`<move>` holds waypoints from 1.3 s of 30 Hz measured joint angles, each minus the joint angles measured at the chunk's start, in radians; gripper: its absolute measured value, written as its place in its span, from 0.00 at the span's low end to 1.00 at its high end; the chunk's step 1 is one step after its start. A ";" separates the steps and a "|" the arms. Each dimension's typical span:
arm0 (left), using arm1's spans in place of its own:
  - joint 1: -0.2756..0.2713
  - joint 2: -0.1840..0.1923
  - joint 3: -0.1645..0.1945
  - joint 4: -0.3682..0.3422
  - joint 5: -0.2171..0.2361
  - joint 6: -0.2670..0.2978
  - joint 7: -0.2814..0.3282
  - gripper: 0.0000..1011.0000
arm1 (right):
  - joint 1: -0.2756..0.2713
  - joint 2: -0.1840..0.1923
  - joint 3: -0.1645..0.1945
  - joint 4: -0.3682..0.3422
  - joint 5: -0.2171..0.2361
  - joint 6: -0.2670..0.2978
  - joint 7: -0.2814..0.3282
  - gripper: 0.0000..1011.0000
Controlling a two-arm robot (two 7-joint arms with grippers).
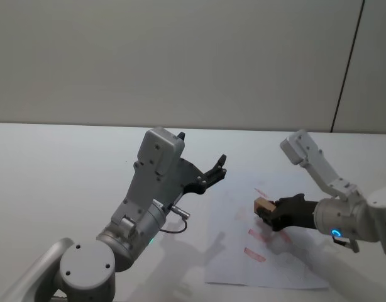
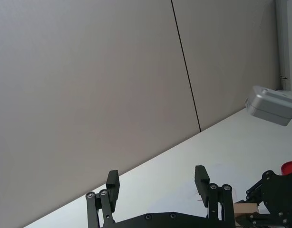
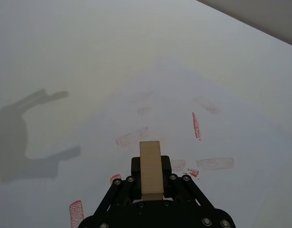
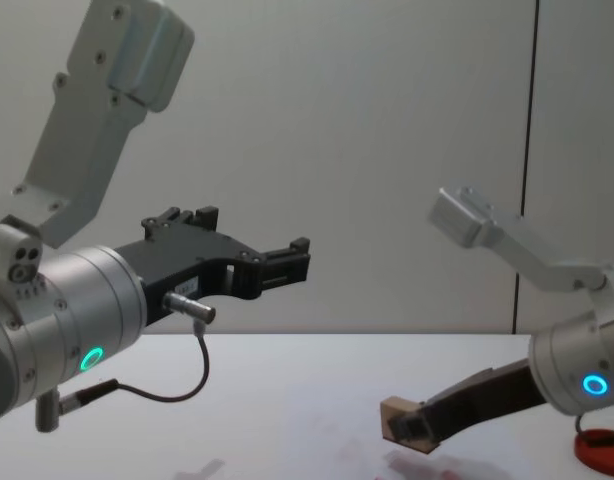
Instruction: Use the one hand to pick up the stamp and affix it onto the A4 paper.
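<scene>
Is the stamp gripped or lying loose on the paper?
Gripped. The right gripper is shut on the stamp, the block clamped between its fingers over the A4 paper. The left gripper hangs open, raised aside.

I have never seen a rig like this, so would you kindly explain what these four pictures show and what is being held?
It is a two-armed robot at a white table. One picture looks down from its head, one looks forward from its chest, and each wrist carries a camera looking along its own fingers. The black two-fingered right hand, on the arm with a blue light ring, is shut on a small tan wooden block, the stamp, held low over a white paper sheet marked with red rectangular prints. Whether the stamp touches the sheet I cannot tell. The black left hand, on the green-ringed arm, is raised above the table with its fingers open and empty. A flat red round ink pad lies on the table by the right arm.
</scene>
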 joint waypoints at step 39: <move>0.000 0.000 0.000 0.000 0.000 0.000 0.000 0.99 | 0.013 -0.013 -0.025 0.046 -0.012 0.011 -0.014 0.22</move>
